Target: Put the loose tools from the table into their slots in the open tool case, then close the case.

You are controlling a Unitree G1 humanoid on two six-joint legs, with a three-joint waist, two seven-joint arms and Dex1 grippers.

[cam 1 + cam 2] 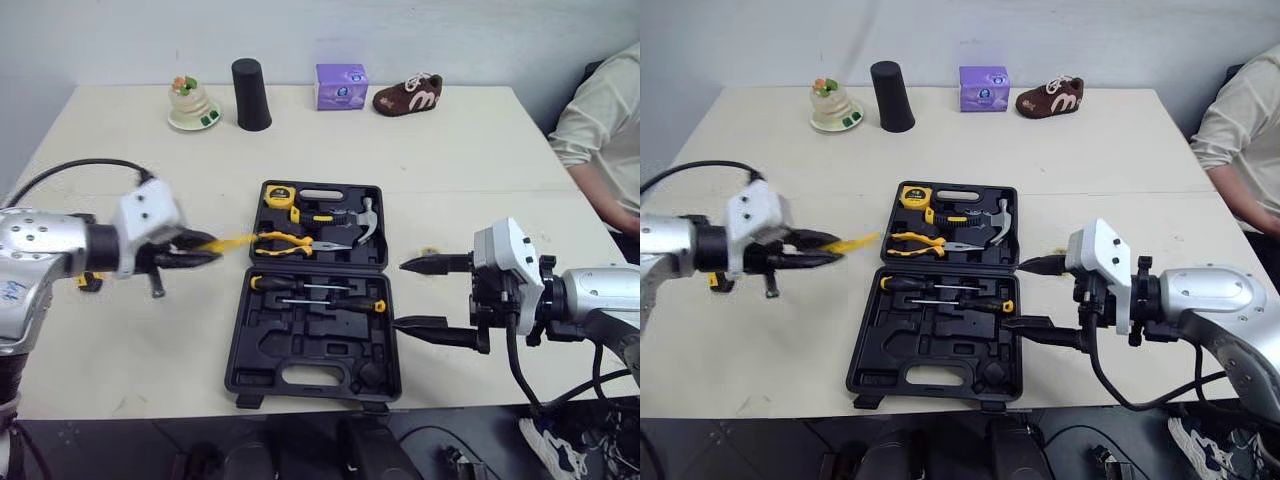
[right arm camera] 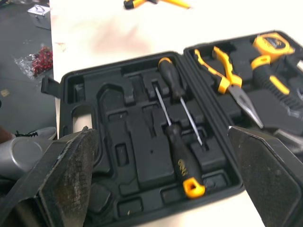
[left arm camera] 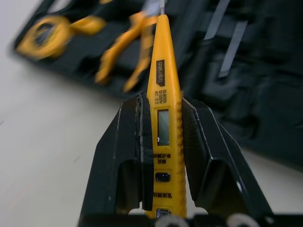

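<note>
The tool case (image 1: 243,330) lies open at the middle of the worktop (image 1: 480,160), with its two halves flat and the hinge running left to right. The far half holds a tape measure (image 1: 278,197), a pair of pliers (image 1: 290,242) with yellow handles, and a hammer (image 1: 365,220). The near half holds two screwdrivers (image 1: 300,285) lying side by side along its far edge, and closer to me I see moulded recesses in black plastic. My left end effector (image 1: 208,250) is clamped on a yellow tester pen (image 3: 163,94). In the left wrist view both black fingers (image 3: 128,151) press against the sides of the pen body, and its small display window faces the camera. The pen is held above the worktop just left of the case, its tip pointing toward the pliers. My right end effector (image 1: 430,297) sits just right of the case, level with the hinge. It is spread wide and grips nothing. In the right wrist view its two fingers (image 2: 71,165) frame the near half of the case and the screwdrivers. A small yellow-and-black item (image 1: 88,282) lies on the worktop, partly hidden by my left arm, and I cannot identify it. Along the far edge of the worktop stand a figurine on a dish (image 1: 193,103), a black cup (image 1: 251,95), a purple tissue box (image 1: 342,86) and a brown shoe (image 1: 408,94), all well apart from the case. A person's sleeve (image 1: 600,130) shows at the right edge.
</note>
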